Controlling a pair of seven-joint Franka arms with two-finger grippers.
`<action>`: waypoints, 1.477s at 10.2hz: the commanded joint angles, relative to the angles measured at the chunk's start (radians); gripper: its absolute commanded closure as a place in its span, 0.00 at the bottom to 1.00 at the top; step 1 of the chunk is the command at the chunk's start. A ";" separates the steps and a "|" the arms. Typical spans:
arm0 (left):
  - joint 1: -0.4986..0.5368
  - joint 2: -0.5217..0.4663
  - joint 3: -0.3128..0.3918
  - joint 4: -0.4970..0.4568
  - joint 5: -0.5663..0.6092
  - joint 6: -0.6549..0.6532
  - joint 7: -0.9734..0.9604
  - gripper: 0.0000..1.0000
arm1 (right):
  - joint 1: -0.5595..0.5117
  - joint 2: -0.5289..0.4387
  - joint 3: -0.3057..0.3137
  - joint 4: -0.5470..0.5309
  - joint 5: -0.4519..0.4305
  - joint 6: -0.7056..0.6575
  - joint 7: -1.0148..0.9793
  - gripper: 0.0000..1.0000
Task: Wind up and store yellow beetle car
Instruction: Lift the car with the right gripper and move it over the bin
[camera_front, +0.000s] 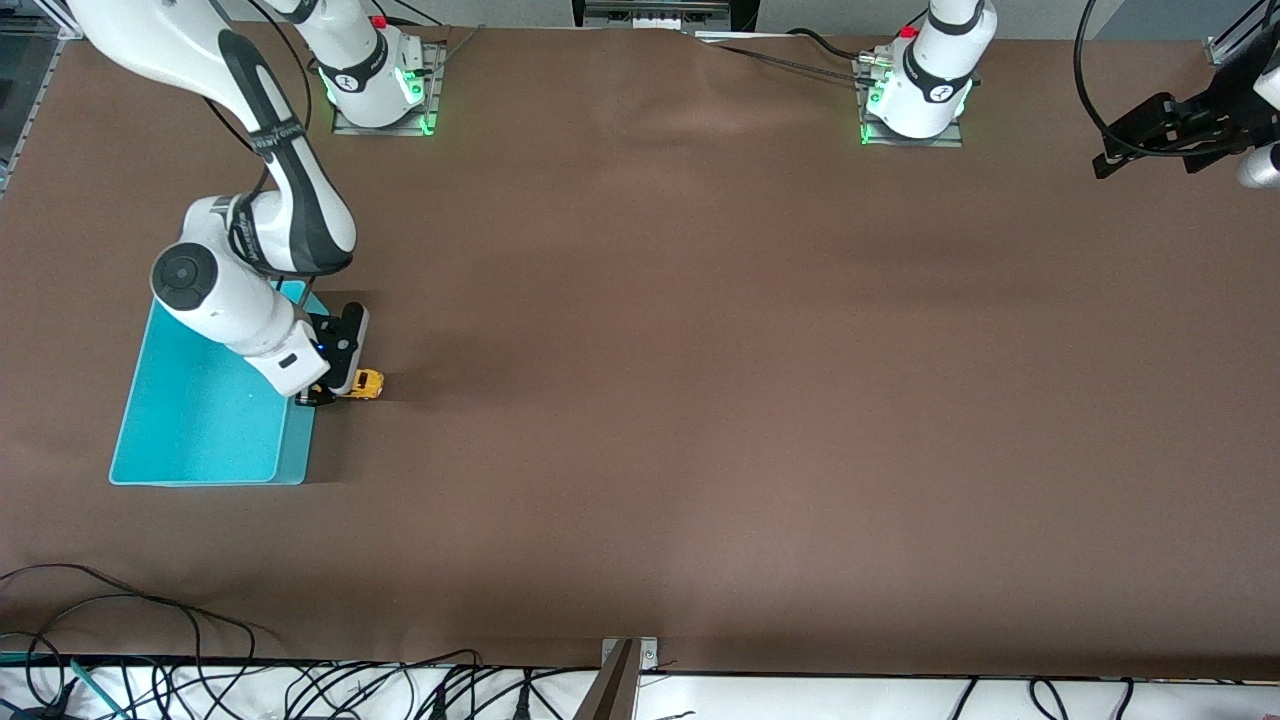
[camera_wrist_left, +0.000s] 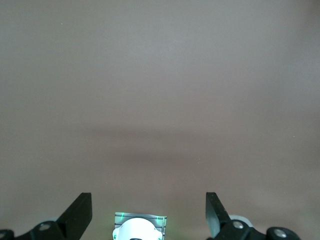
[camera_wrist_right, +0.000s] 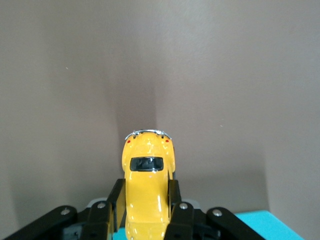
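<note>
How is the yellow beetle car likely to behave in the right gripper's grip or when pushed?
The yellow beetle car, clamped in the right gripper, looks rigid. Its glossy, rounded body may slip. It has wheels, so a push would probably roll it.

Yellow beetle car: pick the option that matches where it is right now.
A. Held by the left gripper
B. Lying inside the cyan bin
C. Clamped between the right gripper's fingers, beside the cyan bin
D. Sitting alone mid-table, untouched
C: the right wrist view shows the yellow beetle car pinched between the right gripper's fingers, and the front view places it just outside the cyan bin's wall.
</note>
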 joint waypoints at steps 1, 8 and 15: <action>-0.012 0.010 0.001 0.037 -0.029 -0.018 -0.012 0.00 | 0.001 -0.065 0.010 0.046 -0.012 -0.108 0.066 1.00; -0.009 0.011 0.004 0.039 -0.026 -0.018 -0.002 0.00 | -0.007 -0.104 -0.251 0.023 0.000 -0.216 0.258 1.00; -0.003 0.024 0.006 0.039 -0.018 -0.018 0.000 0.00 | -0.056 -0.012 -0.368 -0.155 0.005 0.054 0.255 1.00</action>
